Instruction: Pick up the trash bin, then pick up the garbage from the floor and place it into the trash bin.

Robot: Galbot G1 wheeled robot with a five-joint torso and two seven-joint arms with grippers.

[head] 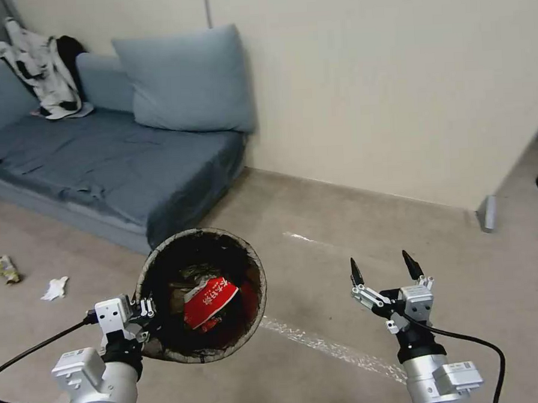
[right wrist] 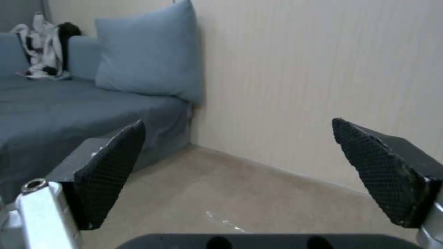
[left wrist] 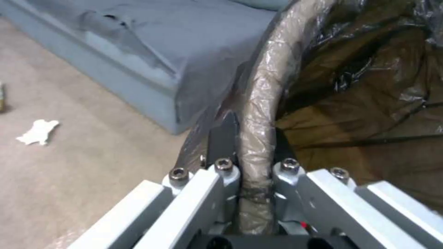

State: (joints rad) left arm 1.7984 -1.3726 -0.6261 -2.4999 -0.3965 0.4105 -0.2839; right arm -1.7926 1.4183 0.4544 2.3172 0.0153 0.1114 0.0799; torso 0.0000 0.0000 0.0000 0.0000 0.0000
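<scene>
Beige floor [head: 319, 235], blue sofa [head: 99, 168] along the left, plain wall behind. Trash bin [head: 164, 264] up off the floor, tipped with the mouth toward the head camera, dark liner inside, red-and-white carton [head: 209, 301] lying in it. Left pincer [head: 147, 316] clamped tight on the bin's rim, one finger [left wrist: 224, 138] outside, the other inside the liner. Right pincer [head: 384, 270] off to the right, spread wide, holding nothing. Still on the floor over by the sofa: white tissue [head: 55, 288] and a crumpled wrapper [head: 5, 269].
</scene>
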